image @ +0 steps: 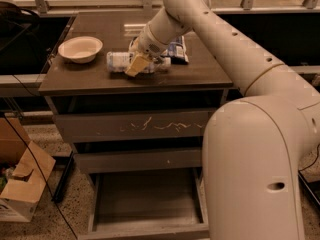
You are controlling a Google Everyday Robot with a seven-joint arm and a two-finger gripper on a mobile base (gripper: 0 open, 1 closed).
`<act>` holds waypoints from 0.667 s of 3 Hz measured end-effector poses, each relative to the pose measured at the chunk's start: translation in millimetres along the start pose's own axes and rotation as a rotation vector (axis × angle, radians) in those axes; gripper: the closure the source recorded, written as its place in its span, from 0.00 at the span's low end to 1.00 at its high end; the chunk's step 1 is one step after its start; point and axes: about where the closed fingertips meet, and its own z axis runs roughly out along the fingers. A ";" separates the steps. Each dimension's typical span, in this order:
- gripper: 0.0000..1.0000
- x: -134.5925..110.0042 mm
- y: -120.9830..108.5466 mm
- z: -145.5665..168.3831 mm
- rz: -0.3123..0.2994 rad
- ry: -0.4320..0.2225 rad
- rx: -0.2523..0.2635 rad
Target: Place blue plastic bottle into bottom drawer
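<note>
The blue plastic bottle [117, 61] lies on its side on the dark cabinet top [200, 74], left of centre, cap end pointing right. My gripper [140, 62] reaches down from the right and sits over the bottle's right half, right on it. The bottle rests on the top. The bottom drawer [145, 201] is pulled open below, showing its wide flat grey inside with nothing in it.
A white bowl [80, 49] stands left of the bottle. A blue-and-white snack bag [177, 49] lies behind my gripper. The scratched top drawer [135, 126] and narrow middle drawer [137, 160] are shut. A cardboard box [22, 184] and cables sit on the floor at left.
</note>
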 end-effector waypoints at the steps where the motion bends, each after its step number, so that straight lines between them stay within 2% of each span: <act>1: 0.98 -2.8 -0.7 -3.7 0.000 0.000 0.000; 2: 1.00 -11.6 13.0 -19.6 -0.033 -0.022 0.011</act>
